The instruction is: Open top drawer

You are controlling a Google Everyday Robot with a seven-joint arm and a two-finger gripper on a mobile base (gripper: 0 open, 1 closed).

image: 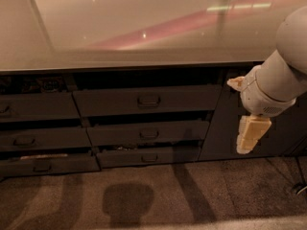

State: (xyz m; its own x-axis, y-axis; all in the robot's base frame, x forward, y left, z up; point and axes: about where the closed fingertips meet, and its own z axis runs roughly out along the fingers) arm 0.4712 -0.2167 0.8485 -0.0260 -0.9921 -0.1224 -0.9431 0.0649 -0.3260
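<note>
gripper (247, 142) hangs below the bench's (144, 23) front edge near its right corner, pointing down in front of the plain dark cabinet door (221, 128), on the end of the white arm (280, 78) coming in from the right. jaws: spacing not readable from this angle, nothing seen held. top drawer (110, 102) sits directly under the middle of the bench's front edge, handle (148, 100) centred on its front, dark gap above it. gripper is well right of that handle, not touching the drawer. two narrower drawer fronts (148, 133) stacked below it, another drawer column (33, 107) under the left corner. carpet floor (216, 190) with a blob shadow (127, 200).
</note>
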